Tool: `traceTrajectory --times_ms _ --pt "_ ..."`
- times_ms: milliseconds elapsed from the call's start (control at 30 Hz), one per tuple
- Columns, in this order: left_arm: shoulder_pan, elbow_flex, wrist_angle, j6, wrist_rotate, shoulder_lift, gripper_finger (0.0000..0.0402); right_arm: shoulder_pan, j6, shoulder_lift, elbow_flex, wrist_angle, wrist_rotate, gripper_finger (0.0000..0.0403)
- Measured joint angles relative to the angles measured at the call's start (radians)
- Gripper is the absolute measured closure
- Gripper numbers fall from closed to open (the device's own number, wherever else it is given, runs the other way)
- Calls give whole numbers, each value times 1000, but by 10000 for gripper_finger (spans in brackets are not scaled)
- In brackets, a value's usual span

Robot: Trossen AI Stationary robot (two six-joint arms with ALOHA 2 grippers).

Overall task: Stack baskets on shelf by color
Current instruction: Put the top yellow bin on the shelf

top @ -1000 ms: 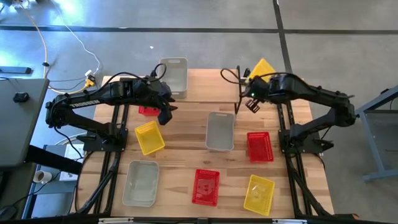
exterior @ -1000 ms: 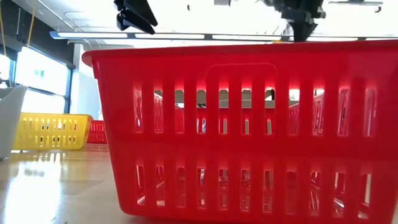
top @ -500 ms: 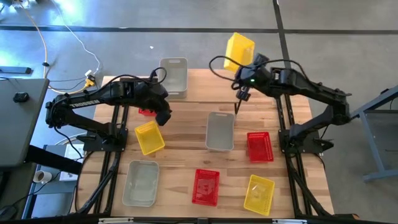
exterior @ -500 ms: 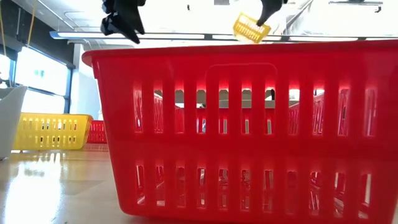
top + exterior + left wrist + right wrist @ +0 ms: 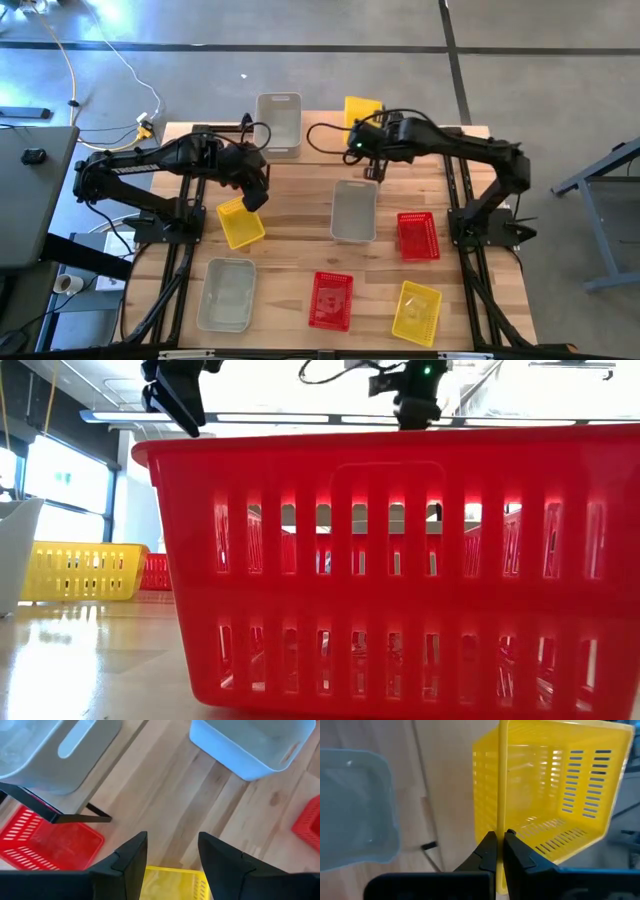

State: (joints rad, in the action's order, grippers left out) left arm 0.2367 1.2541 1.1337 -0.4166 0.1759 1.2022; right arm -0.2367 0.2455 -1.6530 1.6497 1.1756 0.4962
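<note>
Yellow basket (image 5: 555,795) in right gripper (image 5: 500,840)

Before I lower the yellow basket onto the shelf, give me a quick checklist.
1. Right gripper jaws pinch the held yellow basket by its rim: ok.
2. That basket is over the shelf: ok.
3. Basket level: not ok, it hangs tilted.
4. Grey basket on the shelf sits apart from the drop spot: ok.
5. Left gripper, jaws open, above the yellow basket on the table, away from the right arm: ok.
6. Shelf top under the basket free: cannot tell.
</note>
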Motion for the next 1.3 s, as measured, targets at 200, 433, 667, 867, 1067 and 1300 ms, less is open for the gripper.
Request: traceTrajectory --times_ms 200,433,667,867,1067,1300 --pt "-3 0 0 0 3 0 236 0 -43 -50 0 50 -3 403" --pt "-3 0 0 9 4 0 236 -1 -54 -59 0 93 -9 403" --pt "-3 0 -1 27 4 0 236 -6 -58 -59 -8 89 -77 403" --pt "-3 0 -1 35 4 0 236 -11 -64 -59 -9 90 -78 403" --pt "-3 0 -1 46 3 0 236 -12 -65 -59 -10 92 -80 396" --pt "-3 0 -1 58 3 0 236 -12 -87 -59 -11 84 -80 362"
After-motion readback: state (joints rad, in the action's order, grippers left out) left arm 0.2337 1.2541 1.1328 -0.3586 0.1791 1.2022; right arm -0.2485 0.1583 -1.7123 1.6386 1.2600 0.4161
